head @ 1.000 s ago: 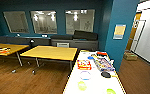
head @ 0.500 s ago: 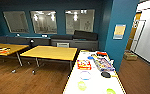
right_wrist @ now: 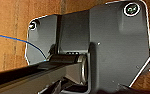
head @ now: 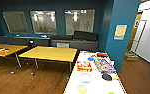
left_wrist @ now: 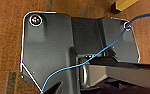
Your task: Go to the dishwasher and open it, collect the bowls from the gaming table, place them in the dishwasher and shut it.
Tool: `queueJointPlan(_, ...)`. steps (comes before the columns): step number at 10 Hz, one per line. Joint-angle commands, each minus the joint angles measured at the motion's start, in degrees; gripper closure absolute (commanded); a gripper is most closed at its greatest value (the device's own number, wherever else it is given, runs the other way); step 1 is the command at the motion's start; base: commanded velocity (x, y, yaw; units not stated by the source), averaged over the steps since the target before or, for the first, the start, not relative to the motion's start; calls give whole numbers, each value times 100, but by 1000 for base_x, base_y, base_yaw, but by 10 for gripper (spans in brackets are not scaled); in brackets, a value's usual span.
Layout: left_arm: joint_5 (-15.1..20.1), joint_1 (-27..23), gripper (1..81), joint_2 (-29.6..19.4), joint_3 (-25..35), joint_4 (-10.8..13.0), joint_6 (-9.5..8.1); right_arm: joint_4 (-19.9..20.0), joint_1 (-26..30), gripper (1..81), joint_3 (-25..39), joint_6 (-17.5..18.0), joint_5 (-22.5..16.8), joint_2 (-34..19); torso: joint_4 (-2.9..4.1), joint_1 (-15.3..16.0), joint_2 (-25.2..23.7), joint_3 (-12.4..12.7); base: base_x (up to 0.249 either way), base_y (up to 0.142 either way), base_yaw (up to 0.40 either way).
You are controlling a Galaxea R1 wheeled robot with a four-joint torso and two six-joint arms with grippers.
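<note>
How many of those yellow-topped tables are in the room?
2: one yellow-topped table in the middle, beside the pale gaming table, and another at the far left, partly cut off. More may lie out of view.

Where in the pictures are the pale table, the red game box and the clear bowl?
Pale table [head: 73, 83]: head view, bare top by its edge.
Red game box [head: 84, 66]: head view, lid's middle.
Clear bowl [head: 85, 77]: head view, its centre.

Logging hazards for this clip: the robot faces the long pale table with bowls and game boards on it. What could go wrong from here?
1. The pale bowl nearly matches the gaming table top, so it may be misjudged or missed.
2. Game boards and a dark object lie close by; a reach could knock them off.
3. The passage between this table and the yellow dining table looks narrow, so the base might clip a leg.
</note>
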Motion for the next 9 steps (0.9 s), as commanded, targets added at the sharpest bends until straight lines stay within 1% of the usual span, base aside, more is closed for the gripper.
queueJointPlan(1, 319, -191, 10, 1, 51, 29, 18, 27, 195, 10, 8, -6, -353, -12, 0, 0, 0, 0, 133, 0, 0)
queueJointPlan(4, 319, -191, 10, 1, 51, 29, 18, 45, 186, 10, 35, -6, -353, -29, 0, 2, 0, 0, 133, 0, 0)
queueJointPlan(6, 319, -191, 10, -8, 51, 20, 18, 54, 186, 10, 87, -15, -345, -73, 0, 5, 2, 0, 76, 0, 0)
queueJointPlan(8, 327, -191, 10, -8, 51, 2, 18, 63, 161, 10, 439, -6, -274, -328, 0, 9, 5, 0, 0, 0, 0)
queueJointPlan(9, 319, -191, 10, 0, 51, 2, 18, 71, 160, 10, 919, 29, -214, -668, 0, 9, 5, 0, 0, 0, 0)
